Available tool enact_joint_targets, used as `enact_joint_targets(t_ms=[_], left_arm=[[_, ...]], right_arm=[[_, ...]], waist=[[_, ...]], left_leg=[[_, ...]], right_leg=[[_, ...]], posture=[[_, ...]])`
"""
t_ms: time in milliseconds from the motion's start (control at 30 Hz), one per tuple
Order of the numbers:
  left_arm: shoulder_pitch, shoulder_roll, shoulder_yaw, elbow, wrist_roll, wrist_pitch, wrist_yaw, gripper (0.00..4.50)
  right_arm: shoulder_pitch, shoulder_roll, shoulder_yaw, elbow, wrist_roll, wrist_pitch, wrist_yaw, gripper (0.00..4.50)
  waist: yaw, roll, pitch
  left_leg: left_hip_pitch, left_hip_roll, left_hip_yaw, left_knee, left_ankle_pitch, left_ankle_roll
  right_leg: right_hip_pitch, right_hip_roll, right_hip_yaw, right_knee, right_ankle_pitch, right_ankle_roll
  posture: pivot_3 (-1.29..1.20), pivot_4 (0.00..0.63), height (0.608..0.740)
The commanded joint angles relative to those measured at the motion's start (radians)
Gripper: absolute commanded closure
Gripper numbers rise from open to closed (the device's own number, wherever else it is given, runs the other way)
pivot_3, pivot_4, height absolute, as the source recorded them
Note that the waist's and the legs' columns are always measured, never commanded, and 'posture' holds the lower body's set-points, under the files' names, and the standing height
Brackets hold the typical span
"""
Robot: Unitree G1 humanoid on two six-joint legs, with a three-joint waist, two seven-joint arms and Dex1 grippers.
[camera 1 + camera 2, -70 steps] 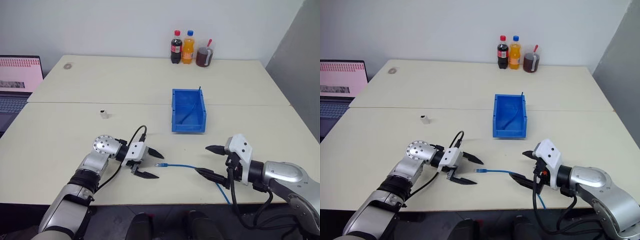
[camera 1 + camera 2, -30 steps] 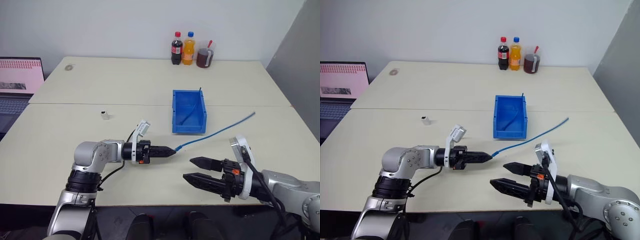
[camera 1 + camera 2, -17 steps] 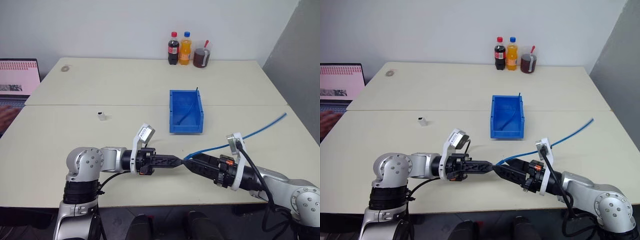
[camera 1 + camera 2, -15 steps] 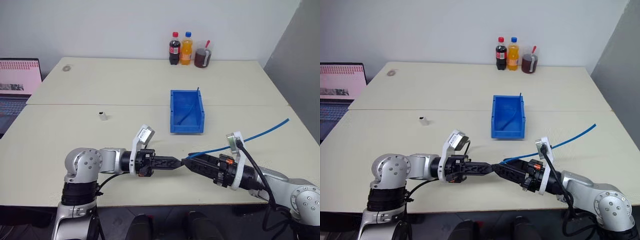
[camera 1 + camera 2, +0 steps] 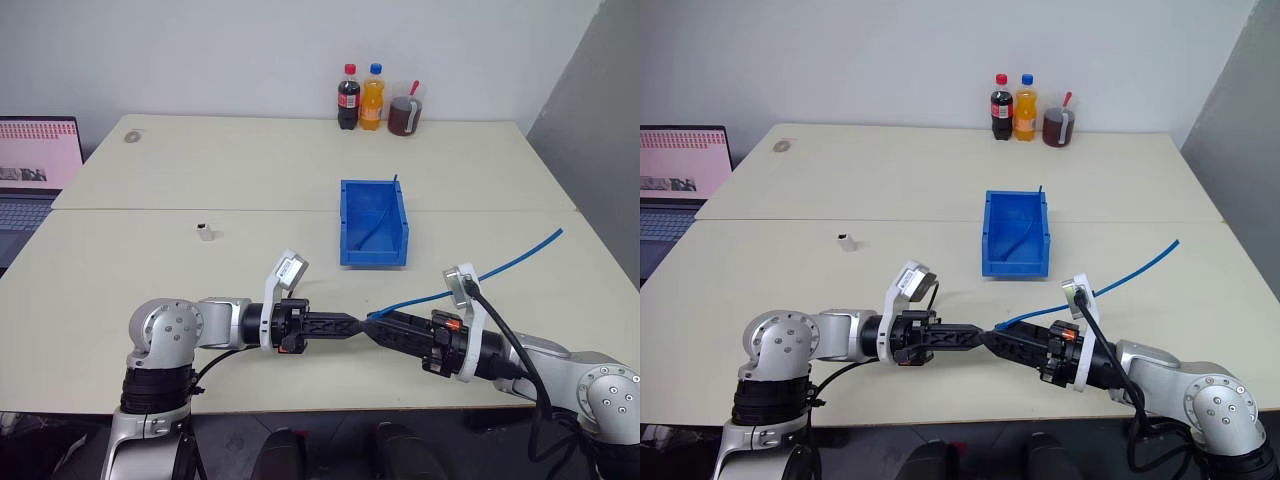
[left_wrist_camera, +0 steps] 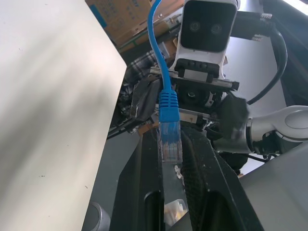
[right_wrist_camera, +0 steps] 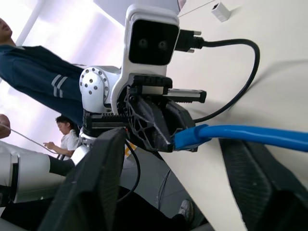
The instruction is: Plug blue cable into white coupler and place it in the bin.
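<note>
Handover looks underway: left pincer (image 5: 350, 327) clamps the blue cable (image 5: 520, 257) at its plug, right pincer (image 5: 385, 326), jaws apart around it, should close just behind.

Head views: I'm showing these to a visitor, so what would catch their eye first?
The two grippers meeting tip to tip near the table's front edge: the left gripper is shut on the plug of the blue cable, and the right gripper sits around the cable just behind it. The cable arcs off toward the robot's right. Behind stands the blue bin, and the white coupler lies alone to its left.
</note>
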Motion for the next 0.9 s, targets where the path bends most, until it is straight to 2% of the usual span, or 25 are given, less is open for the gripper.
enact_joint_targets(t_ms=[33,300,400,467,733,800,900], left_arm=[[0.007,0.012,-0.005,-0.030,-0.033,-0.017,0.003,4.25],[0.006,0.024,-0.034,-0.030,-0.026,-0.062,0.002,4.25],[0.013,0.036,-0.049,-0.041,-0.017,-0.091,-0.005,4.25],[0.017,0.048,-0.063,-0.045,-0.006,-0.119,-0.010,3.55],[0.027,0.138,-0.088,-0.040,-0.014,-0.150,-0.084,1.85],[0.058,0.230,-0.111,-0.043,0.047,-0.219,-0.154,1.48],[0.106,0.355,-0.160,-0.015,0.214,-0.419,-0.229,0.77]], right_arm=[[-0.012,-0.012,-0.016,-0.006,0.041,-0.028,0.006,2.39],[-0.007,-0.016,-0.004,-0.016,0.043,-0.036,0.003,4.09],[-0.004,-0.020,0.001,-0.022,0.043,-0.039,0.004,4.35],[-0.006,-0.022,0.004,-0.022,0.037,-0.039,0.002,4.36],[-0.014,-0.018,0.011,-0.010,0.008,-0.045,-0.002,4.37],[-0.017,-0.017,0.005,0.000,-0.001,-0.050,0.001,4.37],[-0.021,-0.020,-0.008,0.020,-0.027,-0.057,0.017,4.37]], waist=[[0.000,0.000,0.000],[0.002,0.000,0.000],[0.002,0.000,0.000],[0.003,0.000,0.000],[0.004,0.000,0.000],[0.000,0.000,0.001],[-0.001,0.001,0.001]], left_leg=[[0.000,0.000,0.000,0.000,0.000,0.000],[0.000,0.000,0.000,0.000,0.000,0.000],[0.000,0.000,0.000,0.000,0.000,0.000],[0.000,0.000,0.000,0.000,0.000,0.000],[0.000,0.000,0.000,0.000,0.000,0.000],[0.000,0.000,0.000,0.000,0.000,0.000],[0.000,0.001,0.000,-0.002,0.000,0.000]], right_leg=[[0.000,0.000,0.000,0.000,0.000,0.000],[0.000,0.000,0.000,0.000,0.000,0.000],[0.000,0.000,0.000,0.000,0.000,0.000],[0.000,0.000,0.000,0.000,0.000,0.000],[0.000,0.000,0.000,0.000,-0.001,-0.001],[0.000,0.000,0.000,0.000,-0.001,-0.001],[-0.001,0.000,0.000,0.000,-0.002,-0.003]], posture=[[0.00,0.150,0.740],[0.00,0.150,0.740],[0.00,0.150,0.740],[0.00,0.150,0.740],[0.00,0.150,0.740],[0.00,0.150,0.740],[0.00,0.150,0.740]])
